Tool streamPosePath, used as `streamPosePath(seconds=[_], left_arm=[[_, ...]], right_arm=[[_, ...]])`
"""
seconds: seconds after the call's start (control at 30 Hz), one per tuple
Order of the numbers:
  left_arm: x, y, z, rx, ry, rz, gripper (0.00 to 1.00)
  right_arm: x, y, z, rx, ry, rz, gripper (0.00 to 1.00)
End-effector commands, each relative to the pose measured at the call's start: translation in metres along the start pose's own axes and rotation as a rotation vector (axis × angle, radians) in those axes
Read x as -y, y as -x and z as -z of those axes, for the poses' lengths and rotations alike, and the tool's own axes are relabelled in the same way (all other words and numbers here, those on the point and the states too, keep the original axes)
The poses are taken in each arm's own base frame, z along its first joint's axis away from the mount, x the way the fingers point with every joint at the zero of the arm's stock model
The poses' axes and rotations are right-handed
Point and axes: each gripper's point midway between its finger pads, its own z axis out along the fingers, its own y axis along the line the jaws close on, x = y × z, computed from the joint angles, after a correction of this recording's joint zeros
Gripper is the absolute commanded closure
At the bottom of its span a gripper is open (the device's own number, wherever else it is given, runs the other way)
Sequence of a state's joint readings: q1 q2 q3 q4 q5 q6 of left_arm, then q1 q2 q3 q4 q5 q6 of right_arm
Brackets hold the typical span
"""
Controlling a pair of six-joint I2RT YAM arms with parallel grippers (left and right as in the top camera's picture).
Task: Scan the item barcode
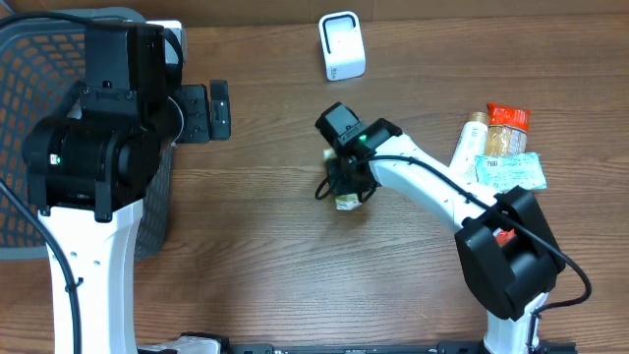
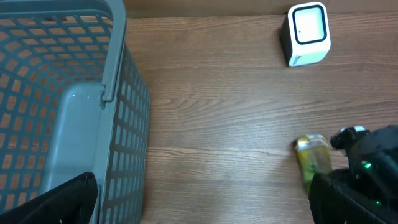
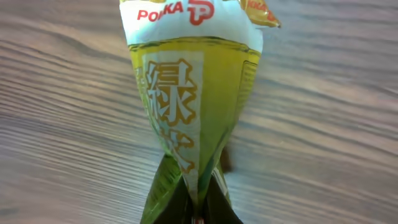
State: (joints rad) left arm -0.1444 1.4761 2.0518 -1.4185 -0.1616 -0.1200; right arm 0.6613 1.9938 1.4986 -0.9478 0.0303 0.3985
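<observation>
The yellow-green drink pouch (image 3: 193, 93), printed "Pokka" in red on a white top band, hangs pinched at its lower end in the right gripper (image 1: 344, 190), whose 2 fingers are clamped tight on it. In the overhead view the pouch (image 1: 347, 203) sits near the middle of the wooden table (image 1: 246, 265), close to the surface; whether it touches the wood cannot be told. The white barcode scanner (image 1: 342, 45) stands well apart from it, toward the far edge, its window facing the pouch's side of the table. At the right edge lie 4 more items: a pale bottle (image 1: 472, 138), an orange packet (image 1: 508, 126), a blue-and-white sachet (image 1: 511, 172) and a red item partly hidden under the right arm. The left gripper (image 1: 220, 110) hovers with its jaws spread wide and empty, just beside the grey mesh basket (image 1: 29, 88).
</observation>
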Motion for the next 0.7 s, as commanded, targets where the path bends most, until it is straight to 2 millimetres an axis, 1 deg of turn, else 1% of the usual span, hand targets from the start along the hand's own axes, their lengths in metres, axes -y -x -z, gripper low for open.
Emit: streamPosePath(seconds=[0.0,0.13,0.2,0.23,0.3,0.37,0.47,0.5,0.57,0.63,0.67], left_arm=[[0.002,0.001,0.0,0.002,-0.002,-0.013,0.0],[0.002,0.001,0.0,0.002,-0.002,-0.013,0.0],[0.002,0.001,0.0,0.002,-0.002,-0.013,0.0],[0.002,0.001,0.0,0.002,-0.002,-0.013,0.0],[0.002,0.001,0.0,0.002,-0.002,-0.013,0.0],[0.002,0.001,0.0,0.002,-0.002,-0.013,0.0],[0.002,0.001,0.0,0.002,-0.002,-0.013,0.0],[0.002,0.001,0.0,0.002,-0.002,-0.013,0.0],[0.002,0.001,0.0,0.002,-0.002,-0.013,0.0],[0.002,0.001,0.0,0.002,-0.002,-0.013,0.0],[0.002,0.001,0.0,0.002,-0.002,-0.013,0.0]], right_arm=[[0.046,0.017,0.043,0.132,-0.298,0.032,0.96],[0.093,0.015,0.067,0.157,-0.58,0.056,0.96],[0.107,0.012,0.075,0.142,-0.676,0.091,0.96],[0.11,0.01,0.075,0.135,-0.69,0.093,0.96],[0.109,0.009,0.072,0.127,-0.688,0.092,0.96],[0.105,0.012,0.064,0.131,-0.685,0.097,0.96],[0.096,0.011,0.045,0.111,-0.674,0.122,0.96],[0.09,0.006,0.036,0.086,-0.659,0.136,0.94],[0.079,-0.002,0.025,0.055,-0.636,0.162,0.85],[0.061,-0.01,0.019,0.042,-0.608,0.2,0.72],[0.052,-0.014,0.017,0.045,-0.592,0.217,0.7]])
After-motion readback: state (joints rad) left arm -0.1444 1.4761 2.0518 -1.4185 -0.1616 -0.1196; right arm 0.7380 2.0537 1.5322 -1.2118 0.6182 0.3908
